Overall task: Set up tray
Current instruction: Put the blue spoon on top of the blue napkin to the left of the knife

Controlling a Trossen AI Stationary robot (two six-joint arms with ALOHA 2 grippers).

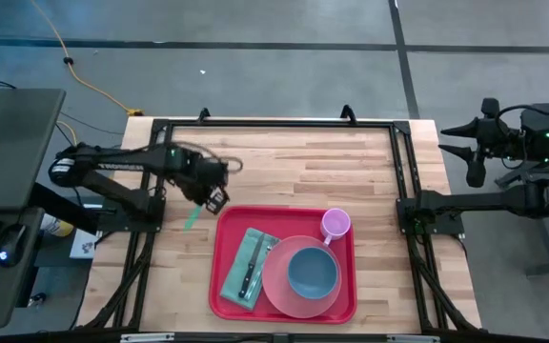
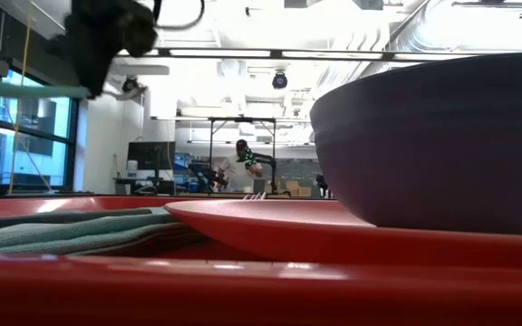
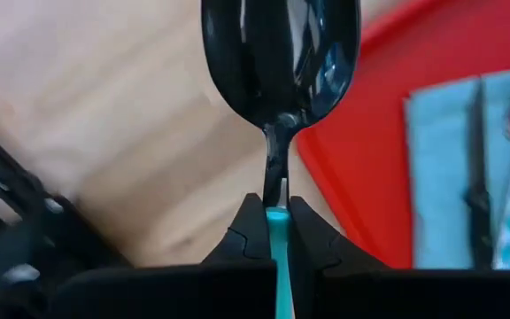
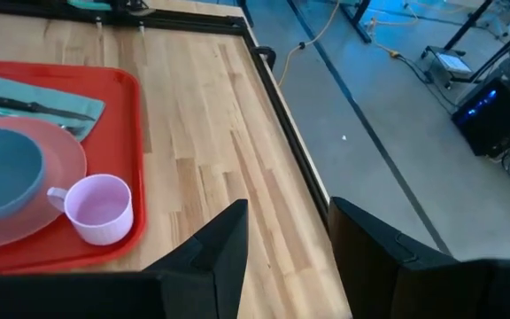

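Observation:
A spoon with a black bowl [image 3: 282, 62] and a teal handle [image 1: 192, 217] hangs above the bare wood just left of the red tray [image 1: 219, 250], with my left gripper [image 1: 215, 197] shut on it. On the tray lie a teal napkin [image 1: 252, 250] with cutlery on it, a pink plate [image 1: 276, 286] bearing a blue bowl [image 1: 313, 272], and a pink mug [image 1: 335, 224]. My right gripper [image 1: 475, 152] waits open, high beyond the table's right edge. My left gripper pinches the spoon between its two fingers where the teal handle meets the black neck [image 3: 277, 217]. The fingers point down, from above. The spoon is lifted clear of the table; its teal handle [image 2: 34, 89] sticks out about level from the gripper.
A black frame [image 1: 274, 124] runs around the wooden tabletop. Bare wood lies between the tray and the far rail [image 1: 294, 162]. In the low view a person stands far back in the room [image 2: 238, 167]. A desk with a mouse [image 1: 8, 252] stands left of the table.

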